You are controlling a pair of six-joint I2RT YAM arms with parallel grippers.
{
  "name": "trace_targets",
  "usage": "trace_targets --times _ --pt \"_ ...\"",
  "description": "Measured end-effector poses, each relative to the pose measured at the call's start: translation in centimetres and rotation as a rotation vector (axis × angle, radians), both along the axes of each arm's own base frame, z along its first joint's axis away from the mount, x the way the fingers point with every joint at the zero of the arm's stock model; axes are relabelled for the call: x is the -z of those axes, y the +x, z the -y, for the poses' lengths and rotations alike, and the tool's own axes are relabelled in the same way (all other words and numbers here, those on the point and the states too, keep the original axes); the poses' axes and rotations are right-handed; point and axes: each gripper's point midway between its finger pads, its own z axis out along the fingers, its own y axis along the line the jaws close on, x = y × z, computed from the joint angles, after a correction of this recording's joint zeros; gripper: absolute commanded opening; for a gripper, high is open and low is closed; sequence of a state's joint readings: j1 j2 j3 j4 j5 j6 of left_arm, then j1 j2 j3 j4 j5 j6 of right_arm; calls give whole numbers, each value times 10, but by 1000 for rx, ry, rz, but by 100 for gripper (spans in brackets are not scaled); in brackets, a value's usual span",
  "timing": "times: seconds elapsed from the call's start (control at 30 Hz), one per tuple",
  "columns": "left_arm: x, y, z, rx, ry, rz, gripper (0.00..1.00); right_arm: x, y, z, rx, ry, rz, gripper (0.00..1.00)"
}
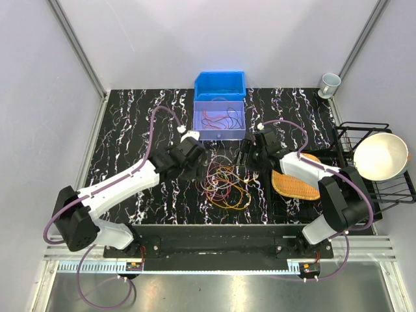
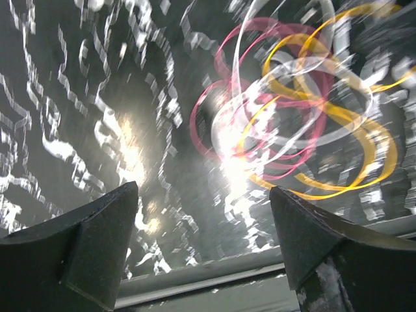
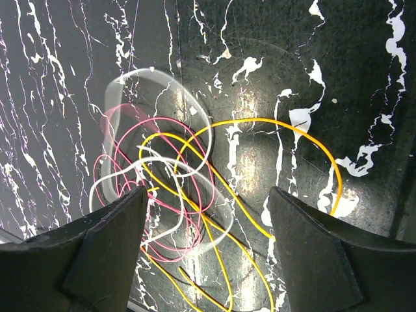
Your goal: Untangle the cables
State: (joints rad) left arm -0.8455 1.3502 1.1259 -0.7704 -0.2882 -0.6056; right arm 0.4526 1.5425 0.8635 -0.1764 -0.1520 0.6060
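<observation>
Centrally, tangled cables (image 1: 224, 185) lie on the desk (image 1: 130, 130). Left claw (image 2: 203, 195) at their 10 o'clock and right claw (image 3: 207, 195) at 1 o'clock both gape wide, empty.

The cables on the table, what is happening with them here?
Two robot arms are set on a tangle of thin cables in the middle of the table. The left gripper and the right gripper hover on either side of it. Both are open and neither holds a cable. A few more cables lie in the clear box behind the tangle. The loops on the table cross one another, so the untangling is not done.
</observation>
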Motion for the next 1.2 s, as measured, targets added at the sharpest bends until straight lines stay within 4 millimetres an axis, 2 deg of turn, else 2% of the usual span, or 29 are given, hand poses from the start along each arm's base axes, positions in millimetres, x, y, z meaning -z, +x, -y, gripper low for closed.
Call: trace_targets --times 0.07,0.13,0.37,0.5,0.73,0.97,1.2 --pt "11 -6 -6 -6 21 -25 79 0 0 0 0 0 0 80" --pt "13 -8 -7 -7 17 -33 76 1 0 0 0 -1 -2 80" --pt "8 -6 24 62 -69 -8 69 4 0 0 0 -4 -9 80" --pt "32 -13 54 164 -40 -36 66 3 0 0 0 -4 -9 80" --pt "77 -21 84 278 23 -101 62 4 2 -1 0 -5 -11 80" --pt "91 -12 105 330 23 -100 53 6 2 -3 -6 -1 -19 80" --pt "113 -10 112 359 46 -124 43 9 3 -3 -11 -3 -30 80"
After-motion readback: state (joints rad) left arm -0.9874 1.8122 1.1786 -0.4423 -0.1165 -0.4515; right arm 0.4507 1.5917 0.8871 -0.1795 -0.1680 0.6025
